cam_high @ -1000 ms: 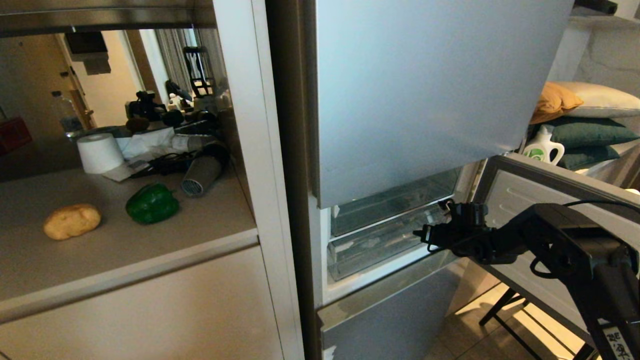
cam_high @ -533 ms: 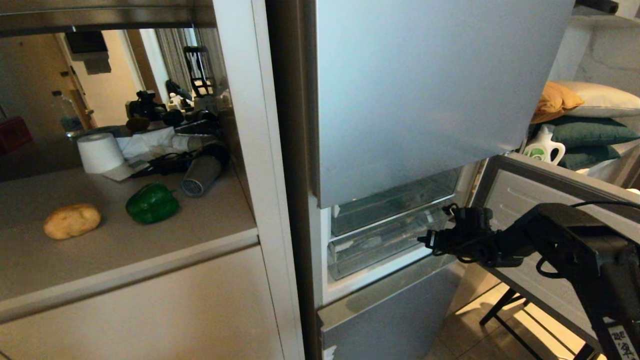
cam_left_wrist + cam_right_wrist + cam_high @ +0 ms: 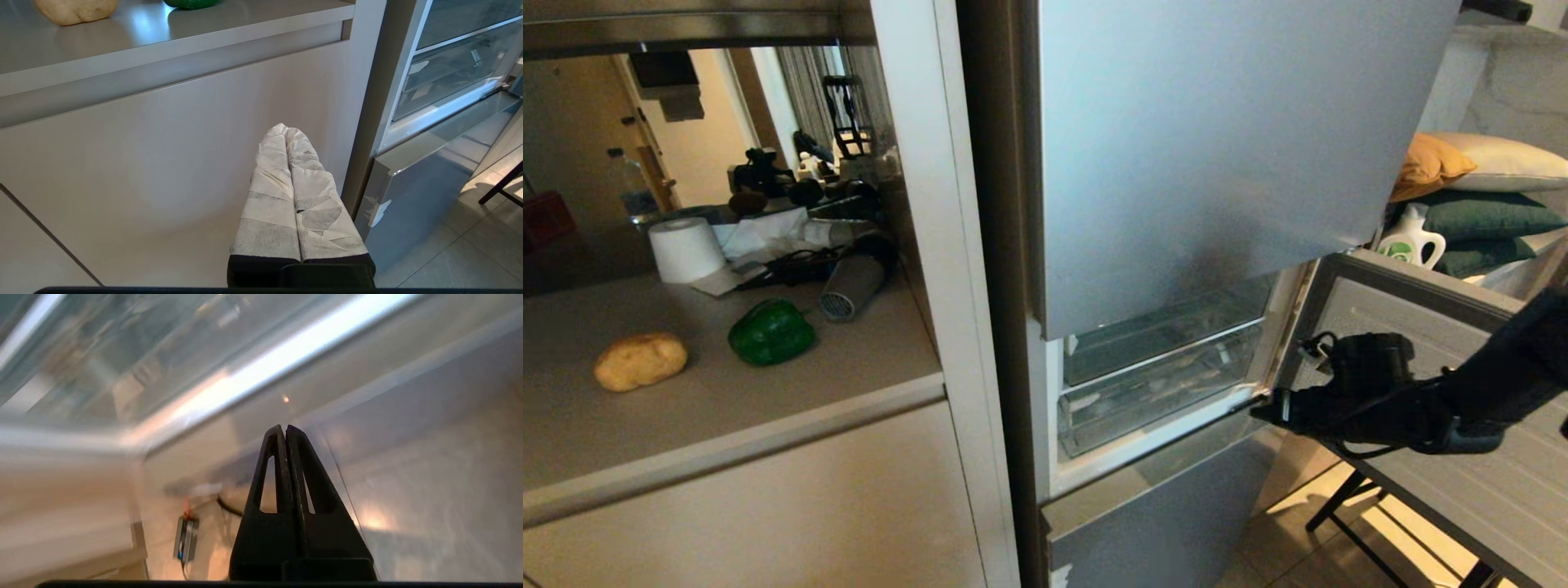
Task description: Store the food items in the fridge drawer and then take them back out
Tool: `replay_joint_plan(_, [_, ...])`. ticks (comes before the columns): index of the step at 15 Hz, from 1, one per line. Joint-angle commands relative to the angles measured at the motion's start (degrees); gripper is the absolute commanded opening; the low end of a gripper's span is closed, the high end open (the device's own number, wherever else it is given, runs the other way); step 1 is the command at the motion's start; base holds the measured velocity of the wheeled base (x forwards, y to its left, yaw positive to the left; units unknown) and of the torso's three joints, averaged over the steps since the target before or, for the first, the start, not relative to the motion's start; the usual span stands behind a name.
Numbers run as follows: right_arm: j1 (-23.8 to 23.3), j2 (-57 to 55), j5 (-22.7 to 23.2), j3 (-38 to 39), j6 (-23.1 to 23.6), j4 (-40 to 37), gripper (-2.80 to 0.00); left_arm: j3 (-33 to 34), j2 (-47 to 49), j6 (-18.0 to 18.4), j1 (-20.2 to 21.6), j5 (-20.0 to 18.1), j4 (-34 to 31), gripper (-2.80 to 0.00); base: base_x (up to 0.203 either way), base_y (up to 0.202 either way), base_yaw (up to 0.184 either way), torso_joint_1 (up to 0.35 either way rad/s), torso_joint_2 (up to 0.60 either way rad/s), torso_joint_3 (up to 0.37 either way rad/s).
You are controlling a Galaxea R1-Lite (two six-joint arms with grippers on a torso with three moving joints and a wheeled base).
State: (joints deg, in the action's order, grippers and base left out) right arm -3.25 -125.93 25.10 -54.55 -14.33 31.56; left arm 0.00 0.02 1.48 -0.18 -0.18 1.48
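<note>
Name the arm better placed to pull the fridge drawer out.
Right. The right gripper, shut and empty, sits at the right end of the drawer, just below its front. The left gripper, shut, points at the cabinet front left of the fridge, below the counter holding the potato and pepper.

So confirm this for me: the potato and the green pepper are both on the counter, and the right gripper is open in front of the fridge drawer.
One thing is wrong: the right gripper is shut, fingers pressed together, as the right wrist view shows. The rest stands: the potato and the green pepper both lie on the counter, and that gripper is in front of the fridge drawer.
</note>
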Motion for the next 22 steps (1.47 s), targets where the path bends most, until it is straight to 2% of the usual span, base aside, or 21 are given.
replay_joint_plan(1, [-0.5,14.3,0.0,9.4,0.9,0.0,-2.8,0.6,0.0,0.0,0.0,0.0,0.0,-2.8,0.0,0.0,0.0,0.0,0.0,0.0])
replay_joint_plan(4, [-1.6,32.4,-1.2,23.9,4.8,-1.3,-2.8,0.6,0.1,0.0,0.0,0.0,0.0,-2.8,0.0,0.0,0.0,0.0,0.0,0.0])
replay_joint_plan(10, [-1.9,74.8,-15.7,43.5,10.2,-11.0,-2.8,0.6,0.1,0.0,0.0,0.0,0.0,-2.8,0.0,0.0,0.0,0.0,0.0,0.0])
replay_joint_plan(12, [-0.9,88.2,-18.9,48.6,11.8,-14.4,-2.8,0.6,0.1,0.0,0.0,0.0,0.0,-2.8,0.0,0.0,0.0,0.0,0.0,0.0])
replay_joint_plan(17, [2.5,114.7,-22.7,53.6,15.1,-28.8,-2.8,0.6,0.0,0.0,0.0,0.0,0.0,-2.8,0.0,0.0,0.0,0.0,0.0,0.0])
replay_joint_plan(20, [3.0,124.3,-23.0,54.3,18.3,-31.4,-2.8,0.6,0.1,0.0,0.0,0.0,0.0,-2.8,0.0,0.0,0.0,0.0,0.0,0.0])
replay_joint_plan(22, [3.2,125.9,-23.7,54.5,19.4,-32.0,-2.8,0.6,0.1,-0.6,0.0,0.0,0.0,-2.8,0.0,0.0,0.0,0.0,0.0,0.0])
